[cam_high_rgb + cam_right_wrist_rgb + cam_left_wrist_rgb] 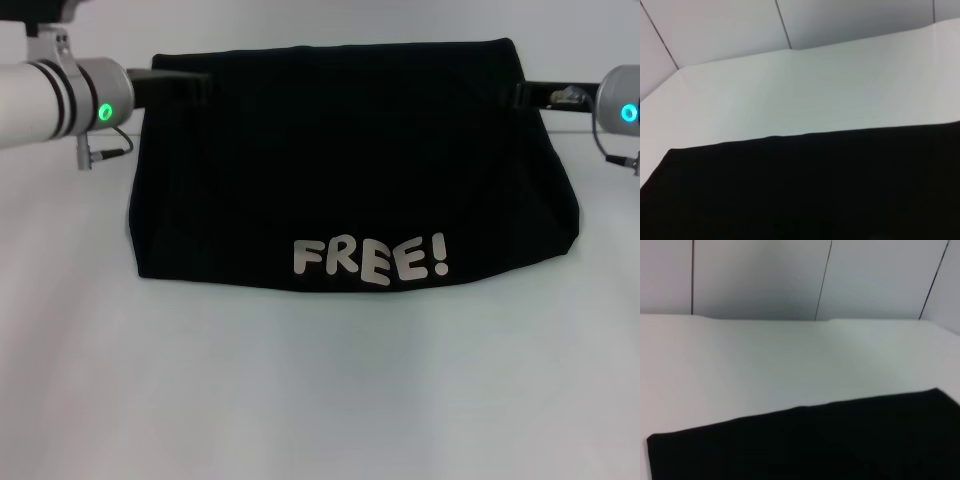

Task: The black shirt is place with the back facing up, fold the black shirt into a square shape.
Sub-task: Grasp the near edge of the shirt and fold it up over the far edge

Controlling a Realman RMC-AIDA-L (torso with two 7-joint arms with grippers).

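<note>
The black shirt (350, 170) spreads across the far middle of the white table (320, 400), with pale "FREE!" lettering (370, 260) near its near edge. Its far edge lies loose on the table beyond my two grippers. Neither gripper (185, 88) holds the shirt; both hover above it, and its far corners lie free on the table. In each wrist view the black shirt (840, 445) (815, 190) fills the lower part of the picture, and neither arm's own fingers show there.
Bare white tabletop (790, 360) lies beyond the shirt up to a grey panelled wall (840, 20). The near half of the table in the head view is bare white surface.
</note>
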